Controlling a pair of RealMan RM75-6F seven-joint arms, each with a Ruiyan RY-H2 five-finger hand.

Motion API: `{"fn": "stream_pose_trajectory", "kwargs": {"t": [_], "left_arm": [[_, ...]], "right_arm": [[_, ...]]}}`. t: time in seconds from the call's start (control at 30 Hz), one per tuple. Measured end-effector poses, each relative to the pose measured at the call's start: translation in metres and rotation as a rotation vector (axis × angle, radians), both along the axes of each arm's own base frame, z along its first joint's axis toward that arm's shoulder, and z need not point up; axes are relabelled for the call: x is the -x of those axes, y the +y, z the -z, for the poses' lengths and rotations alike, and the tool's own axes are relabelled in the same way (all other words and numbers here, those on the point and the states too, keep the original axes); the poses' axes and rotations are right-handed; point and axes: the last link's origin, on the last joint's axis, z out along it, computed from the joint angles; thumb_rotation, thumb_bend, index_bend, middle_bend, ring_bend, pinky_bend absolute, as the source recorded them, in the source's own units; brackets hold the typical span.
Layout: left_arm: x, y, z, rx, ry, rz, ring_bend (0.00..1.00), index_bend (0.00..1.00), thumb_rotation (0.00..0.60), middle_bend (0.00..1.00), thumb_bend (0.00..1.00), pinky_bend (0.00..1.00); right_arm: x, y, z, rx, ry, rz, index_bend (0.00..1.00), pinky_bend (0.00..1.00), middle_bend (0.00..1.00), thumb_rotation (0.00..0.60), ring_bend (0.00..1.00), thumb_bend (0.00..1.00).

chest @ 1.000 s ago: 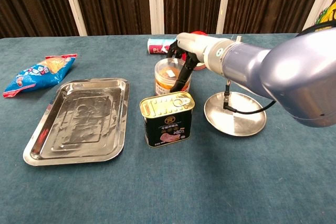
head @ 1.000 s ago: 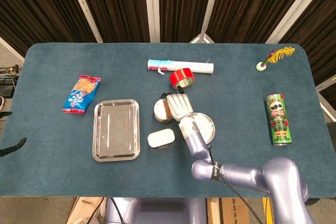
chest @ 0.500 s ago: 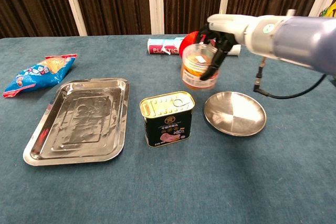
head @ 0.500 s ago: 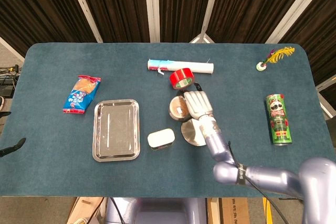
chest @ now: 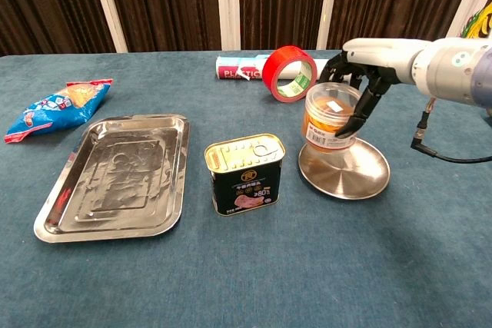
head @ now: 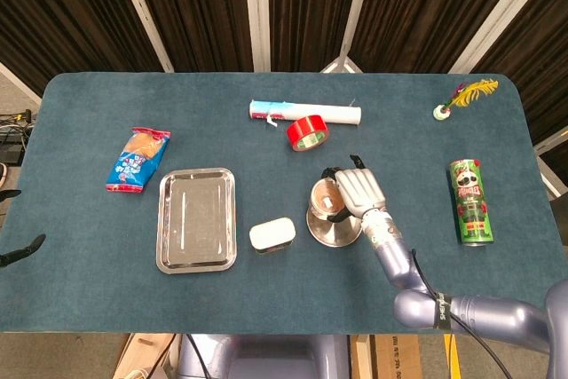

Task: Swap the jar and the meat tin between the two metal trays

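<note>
My right hand (chest: 360,81) (head: 358,193) grips a clear jar (chest: 329,117) (head: 327,198) of orange-brown contents, holding it just above the left rim of the round metal tray (chest: 346,171) (head: 335,228). The black meat tin (chest: 245,173) (head: 272,234) stands on the cloth between the two trays. The rectangular metal tray (chest: 115,174) (head: 196,218) lies empty to the left. My left hand shows only at the left edge of the head view.
A red tape roll (chest: 287,74) (head: 307,133) and a white tube (head: 305,113) lie behind the jar. A blue snack bag (chest: 55,105) (head: 138,159) is at the left. A green can (head: 469,201) and a feathered toy (head: 461,99) sit at the right.
My right hand lifted the jar off the cloth beside the tin and carried it right, to just above the round tray. The tape roll is now uncovered in the chest view.
</note>
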Motion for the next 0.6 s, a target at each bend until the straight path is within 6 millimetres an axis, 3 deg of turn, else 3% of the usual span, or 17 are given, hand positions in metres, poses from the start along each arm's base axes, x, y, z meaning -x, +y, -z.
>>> {"fn": "stream_pose_trajectory", "kwargs": {"t": [0.33,0.43,0.6], "left_arm": [[0.000,-0.002,-0.001,-0.009,-0.001,0.002,0.00,0.29,0.600,0.00,0.19,0.13],[0.000,-0.002,-0.001,-0.009,-0.001,0.001,0.00,0.29,0.600,0.00,0.19,0.13],[0.000,-0.002,-0.002,-0.011,0.000,0.001,0.00,0.29,0.600,0.00,0.19,0.13]], "right_arm": [[0.013,0.016,0.002,-0.041,0.006,-0.021,0.56,0.00,0.51,0.600,0.38,0.07],[0.018,0.018,0.006,-0.063,0.025,-0.020,0.48,0.00,0.46,0.600,0.35,0.07],[0.022,0.020,0.013,-0.090,0.051,-0.024,0.27,0.00,0.25,0.600,0.21,0.07]]}}
